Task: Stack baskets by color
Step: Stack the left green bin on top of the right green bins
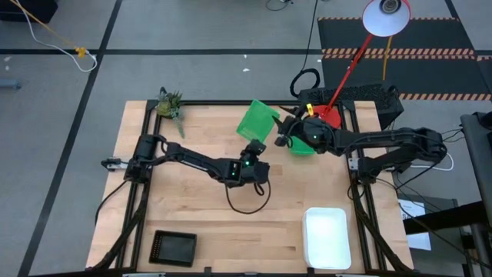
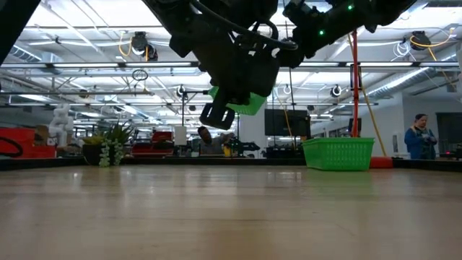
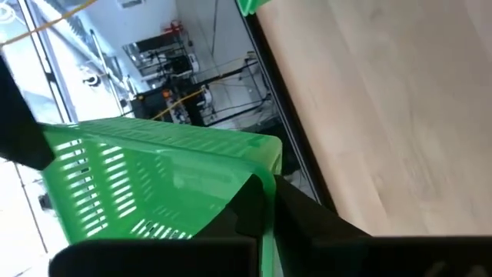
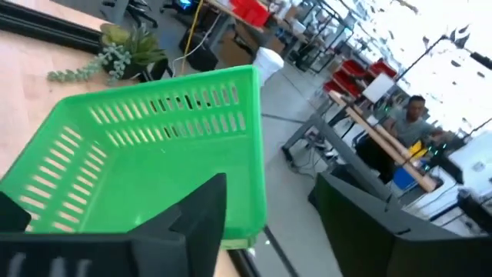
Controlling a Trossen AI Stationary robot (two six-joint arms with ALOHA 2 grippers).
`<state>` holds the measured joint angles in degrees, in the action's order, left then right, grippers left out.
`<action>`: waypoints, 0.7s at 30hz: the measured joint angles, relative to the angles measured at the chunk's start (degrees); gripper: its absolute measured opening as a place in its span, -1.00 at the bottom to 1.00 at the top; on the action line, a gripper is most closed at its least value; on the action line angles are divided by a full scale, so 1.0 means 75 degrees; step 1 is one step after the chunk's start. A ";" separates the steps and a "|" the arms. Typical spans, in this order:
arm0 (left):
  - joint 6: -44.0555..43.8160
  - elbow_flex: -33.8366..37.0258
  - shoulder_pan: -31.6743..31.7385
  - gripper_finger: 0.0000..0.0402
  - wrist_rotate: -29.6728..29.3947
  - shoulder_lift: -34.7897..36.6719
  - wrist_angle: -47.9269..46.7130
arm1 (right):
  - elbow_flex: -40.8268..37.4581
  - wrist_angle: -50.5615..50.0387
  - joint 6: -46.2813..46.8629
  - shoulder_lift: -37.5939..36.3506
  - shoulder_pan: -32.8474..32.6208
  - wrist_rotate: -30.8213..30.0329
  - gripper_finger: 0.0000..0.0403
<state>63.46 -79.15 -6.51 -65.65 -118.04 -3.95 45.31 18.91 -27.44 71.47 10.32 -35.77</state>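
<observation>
My left gripper [image 1: 252,150] is over the middle of the table, shut on a bright green basket [image 1: 256,119] held tilted in the air. A second green basket [image 2: 338,153] rests flat on the table at the far right. My right gripper [image 1: 286,132] hangs above that basket, open. Its fingers point toward the table's left edge, at the right-hand rim of the held basket [image 4: 154,146]. A white basket [image 1: 327,237] and a black basket [image 1: 174,246] sit along the near edge. My left gripper pinches the held basket's side wall near a corner [image 3: 268,201], with one finger [image 3: 247,206] inside and the other outside. The fingers come nearly level from the table's near left. The basket stands tilted beyond them, lifted clear of the table. Whether my right gripper touches the held basket, I cannot tell.
A small potted plant [image 1: 169,104] stands at the far left corner. A red lamp [image 1: 384,17] on its pole rises beyond the far right corner. A loose black cable [image 1: 246,201] hangs under my left arm. Bare wood lies between the near baskets.
</observation>
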 joint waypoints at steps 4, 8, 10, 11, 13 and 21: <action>0.0549 0.0000 -0.0079 -0.94 -0.0055 0.0000 0.0079 | -0.0001 -0.0071 0.0343 0.0144 0.0125 0.0011 -0.28; 0.1155 0.0000 -0.0177 -0.94 -0.0061 0.0000 0.0312 | -0.0001 -0.0039 0.0378 0.0235 0.0139 0.0009 -0.55; 0.1354 0.0000 -0.0204 -0.90 -0.0094 0.0000 0.0486 | -0.0001 -0.0028 0.0492 0.0232 0.0144 0.0009 -0.69; 0.1455 0.0000 -0.0215 -0.89 -0.0138 0.0000 0.0575 | -0.0001 -0.0023 0.0553 0.0229 0.0147 0.0000 -0.76; 0.1647 0.0000 -0.0260 -0.89 -0.0205 0.0000 0.0644 | -0.0001 -0.0017 0.0577 0.0222 0.0153 -0.0014 -0.90; 0.1671 0.0003 -0.0352 -0.89 -0.0267 0.0000 0.0696 | -0.0001 -0.0046 0.0571 0.0170 0.0147 -0.0002 -0.93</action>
<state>75.99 -79.13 -9.15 -67.65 -118.04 1.27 45.30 18.56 -23.16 72.74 11.42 -35.78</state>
